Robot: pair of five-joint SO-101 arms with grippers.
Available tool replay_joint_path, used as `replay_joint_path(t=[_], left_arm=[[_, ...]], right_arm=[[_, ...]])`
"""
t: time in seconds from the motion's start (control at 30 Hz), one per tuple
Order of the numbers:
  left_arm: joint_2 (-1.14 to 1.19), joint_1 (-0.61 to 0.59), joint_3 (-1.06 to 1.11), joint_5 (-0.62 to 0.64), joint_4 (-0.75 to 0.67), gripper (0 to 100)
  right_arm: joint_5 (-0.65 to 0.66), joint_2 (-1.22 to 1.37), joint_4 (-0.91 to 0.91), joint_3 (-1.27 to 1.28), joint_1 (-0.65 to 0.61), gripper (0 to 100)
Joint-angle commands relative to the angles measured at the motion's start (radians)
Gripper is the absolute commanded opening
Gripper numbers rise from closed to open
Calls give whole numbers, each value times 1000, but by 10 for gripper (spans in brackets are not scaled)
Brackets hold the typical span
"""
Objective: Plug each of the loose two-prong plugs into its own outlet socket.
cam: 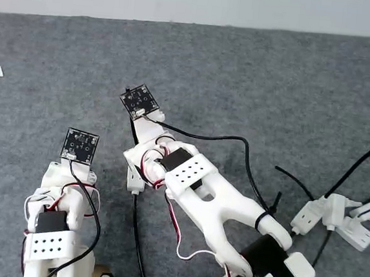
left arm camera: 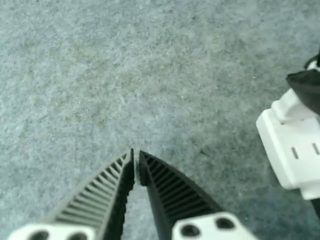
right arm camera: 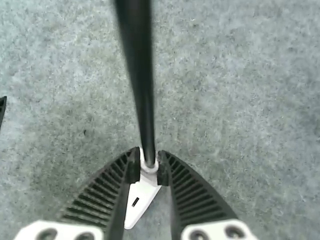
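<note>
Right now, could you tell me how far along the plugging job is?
One plug is in a socket; the white pieces at the high view's right edge lie bunched, and I cannot tell if any are joined. In hand: the right gripper is shut on a white connector with a black cord. The left gripper is shut, empty. Left: letting go of it, and plugging in any still loose.

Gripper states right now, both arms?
Left gripper: closed, empty.
Right gripper: closed on the white connector of the black cord.

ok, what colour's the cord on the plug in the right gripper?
Black cord, white plug, held in the right gripper; shows best in the right wrist view.
</note>
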Motion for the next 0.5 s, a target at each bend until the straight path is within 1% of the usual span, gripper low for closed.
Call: replay_joint_path(t=[0.0,0.2,0.4,0.47], left_arm=[[-14,-6,-10,-15,-12,15],[-14,-6,-10,-15,-12,15],[-14,-6,-10,-15,-12,15],[-14,-6,-10,-15,-12,15]], right_arm=[[2,-2,12,17,-5,8],[8,2,24,48,-12,8],[8,56,133,-6,-15,8],[6,65,176,-34,-35,10]])
